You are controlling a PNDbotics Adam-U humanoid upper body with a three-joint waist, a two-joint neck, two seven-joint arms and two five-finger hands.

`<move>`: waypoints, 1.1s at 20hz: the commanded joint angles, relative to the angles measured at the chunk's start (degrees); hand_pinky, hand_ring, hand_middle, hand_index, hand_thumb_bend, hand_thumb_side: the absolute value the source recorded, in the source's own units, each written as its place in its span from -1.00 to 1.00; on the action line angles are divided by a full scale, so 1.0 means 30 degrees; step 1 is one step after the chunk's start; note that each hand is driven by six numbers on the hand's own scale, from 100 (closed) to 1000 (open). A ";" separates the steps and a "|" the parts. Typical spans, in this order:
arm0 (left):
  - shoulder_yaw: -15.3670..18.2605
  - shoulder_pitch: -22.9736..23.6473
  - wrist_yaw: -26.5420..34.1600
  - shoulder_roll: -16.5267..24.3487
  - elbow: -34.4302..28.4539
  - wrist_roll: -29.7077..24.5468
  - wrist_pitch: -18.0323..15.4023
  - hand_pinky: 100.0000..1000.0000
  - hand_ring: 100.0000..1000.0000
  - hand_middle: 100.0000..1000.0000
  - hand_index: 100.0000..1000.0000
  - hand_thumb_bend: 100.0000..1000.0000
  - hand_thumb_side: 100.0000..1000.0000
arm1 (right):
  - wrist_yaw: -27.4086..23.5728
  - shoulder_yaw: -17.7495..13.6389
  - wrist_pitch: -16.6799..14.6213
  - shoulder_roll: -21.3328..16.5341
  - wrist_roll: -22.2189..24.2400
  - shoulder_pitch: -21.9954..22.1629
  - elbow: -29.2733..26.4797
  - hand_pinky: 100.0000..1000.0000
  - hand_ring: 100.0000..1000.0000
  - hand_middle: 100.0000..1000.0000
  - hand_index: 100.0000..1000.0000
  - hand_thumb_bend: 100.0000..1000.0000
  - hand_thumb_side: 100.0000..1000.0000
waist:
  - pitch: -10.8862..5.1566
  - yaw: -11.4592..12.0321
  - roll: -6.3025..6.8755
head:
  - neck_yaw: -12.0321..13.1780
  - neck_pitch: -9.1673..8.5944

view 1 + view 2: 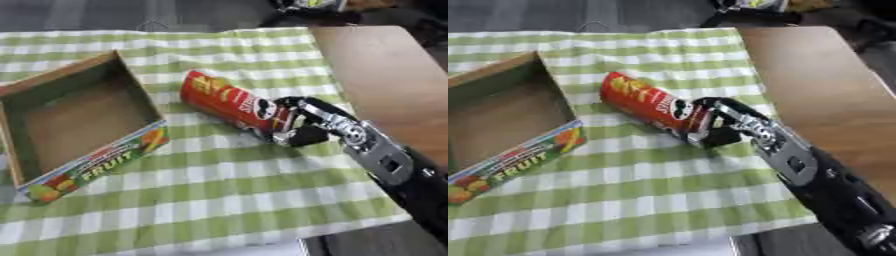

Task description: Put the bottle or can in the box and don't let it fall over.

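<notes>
One hand (302, 125) is in play, the right, fingers curled round the lying can's (232, 105) near end, so it should tip upright before reaching the box (96, 160).

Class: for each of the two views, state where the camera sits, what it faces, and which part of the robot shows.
Left eye view: head camera, looking down at the box and red can; right hand shows.
Right eye view: same head, the box cut off at left; same right hand.
Both share the checked cloth and the can lying tilted.
</notes>
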 commanded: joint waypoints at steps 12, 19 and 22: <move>0.0194 -0.0307 0.0111 0.0352 -0.0381 0.0029 -0.0084 0.15 0.16 0.01 0.35 -1.00 0.30 | -0.1432 -0.0049 0.0907 -0.0572 -0.1263 -0.0034 -0.0881 -0.98 -0.74 -0.85 -0.20 -0.45 -1.00 | 0.0102 0.0006 0.0296 | -0.0100 -0.0246; 0.0205 -0.0323 0.0105 0.0378 -0.0387 0.0029 -0.0092 0.15 0.16 0.01 0.35 -1.00 0.30 | -0.1607 -0.0201 0.1019 -0.0853 -0.1741 -0.0049 -0.1621 -1.00 -0.79 -0.89 -0.23 -0.44 -1.00 | 0.0088 -0.0013 0.0289 | -0.0083 -0.0245; 0.0215 -0.0315 0.0106 0.0377 -0.0382 0.0047 -0.0095 0.15 0.16 0.01 0.35 -1.00 0.30 | -0.1689 -0.0274 0.1080 -0.0925 -0.1864 -0.0079 -0.1799 -1.00 -0.81 -0.90 -0.24 -0.45 -1.00 | 0.0088 -0.0013 0.0280 | -0.0077 -0.0235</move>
